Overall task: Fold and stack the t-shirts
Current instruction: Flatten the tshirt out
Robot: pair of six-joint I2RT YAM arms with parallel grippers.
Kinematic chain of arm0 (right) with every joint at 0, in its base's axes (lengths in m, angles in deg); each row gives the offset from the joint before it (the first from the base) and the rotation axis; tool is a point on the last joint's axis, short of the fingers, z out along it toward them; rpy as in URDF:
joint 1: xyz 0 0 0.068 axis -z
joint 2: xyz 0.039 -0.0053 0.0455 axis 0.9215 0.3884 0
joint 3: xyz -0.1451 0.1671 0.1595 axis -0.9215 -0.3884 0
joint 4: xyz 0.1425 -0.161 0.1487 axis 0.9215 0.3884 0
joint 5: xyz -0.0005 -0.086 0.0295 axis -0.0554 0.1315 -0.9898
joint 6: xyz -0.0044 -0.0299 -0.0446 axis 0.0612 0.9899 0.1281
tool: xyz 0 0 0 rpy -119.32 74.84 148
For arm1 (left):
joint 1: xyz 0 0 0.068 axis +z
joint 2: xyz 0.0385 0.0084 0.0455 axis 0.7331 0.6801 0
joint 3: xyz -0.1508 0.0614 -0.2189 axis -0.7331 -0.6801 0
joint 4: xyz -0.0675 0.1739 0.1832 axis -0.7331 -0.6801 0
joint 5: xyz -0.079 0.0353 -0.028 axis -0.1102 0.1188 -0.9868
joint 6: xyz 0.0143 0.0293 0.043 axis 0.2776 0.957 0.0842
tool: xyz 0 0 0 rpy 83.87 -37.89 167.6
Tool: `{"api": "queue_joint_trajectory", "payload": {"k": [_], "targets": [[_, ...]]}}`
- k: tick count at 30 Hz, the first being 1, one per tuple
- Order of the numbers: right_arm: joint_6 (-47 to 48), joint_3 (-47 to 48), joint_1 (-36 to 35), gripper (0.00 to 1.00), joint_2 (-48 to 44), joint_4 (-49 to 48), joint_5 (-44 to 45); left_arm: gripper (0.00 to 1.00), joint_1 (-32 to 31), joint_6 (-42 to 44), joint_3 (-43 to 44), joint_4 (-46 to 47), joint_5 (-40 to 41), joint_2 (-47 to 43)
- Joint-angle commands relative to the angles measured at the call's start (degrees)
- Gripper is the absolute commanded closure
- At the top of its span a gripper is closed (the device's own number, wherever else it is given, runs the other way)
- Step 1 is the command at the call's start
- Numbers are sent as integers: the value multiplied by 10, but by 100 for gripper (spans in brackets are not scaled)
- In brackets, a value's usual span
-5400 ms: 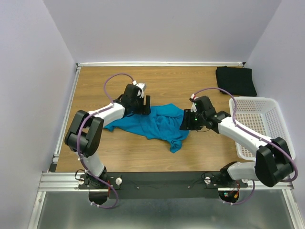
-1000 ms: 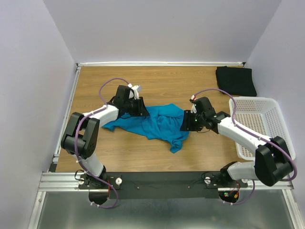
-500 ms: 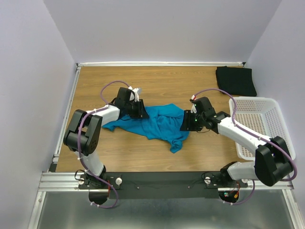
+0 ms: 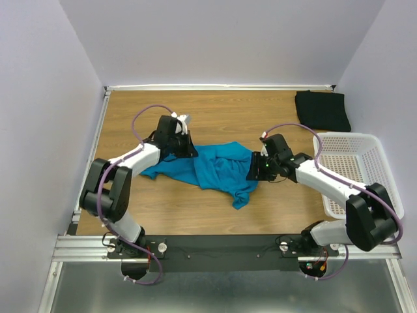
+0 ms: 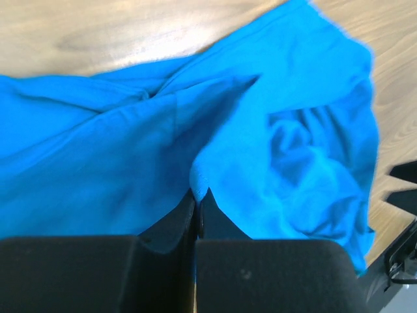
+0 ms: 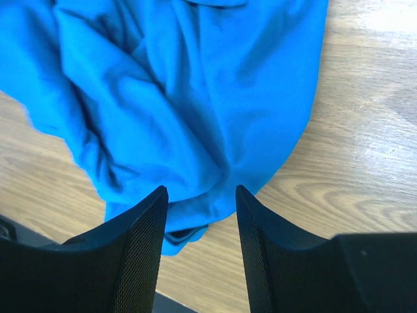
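A crumpled teal-blue t-shirt (image 4: 212, 166) lies in the middle of the wooden table (image 4: 215, 114). My left gripper (image 4: 191, 150) sits at the shirt's upper left edge. In the left wrist view the left gripper (image 5: 197, 193) is shut, pinching a small fold of the teal t-shirt (image 5: 287, 130). My right gripper (image 4: 251, 167) is at the shirt's right edge. In the right wrist view the right gripper (image 6: 199, 190) is open, its fingers astride the hem of the teal t-shirt (image 6: 176, 98) without squeezing it. A black t-shirt (image 4: 322, 109) lies folded at the far right corner.
A white perforated basket (image 4: 354, 171) stands at the right edge of the table, close to my right arm's elbow. Bare wood shows behind the shirt and along the near edge. A raised rail (image 4: 221, 87) borders the table's far side.
My left gripper has closed on a fold of the teal shirt and its arm has shifted slightly left and back. The right gripper has stayed where it was.
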Motion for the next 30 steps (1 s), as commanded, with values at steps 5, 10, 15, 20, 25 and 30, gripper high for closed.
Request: {"api": "queue_joint_trajectory", "payload": {"k": [5,10,15,20,25,30], "targets": [[-38,-15,0,40,34,-22,33,100,-3,7,35,-91,99,-173],[-90,-31,0,39,31,-24,105,100,-2,-5,31,-129,117,-261],[-107,-37,-1,40,39,-37,142,100,-1,-6,42,-178,152,-321],[-110,-29,0,40,78,-59,133,100,-1,-11,73,-223,205,-369],[-102,-16,0,65,95,-83,123,100,6,-27,96,-239,289,-390],[-25,50,5,99,62,-31,254,100,48,-44,136,-252,369,-391]]}}
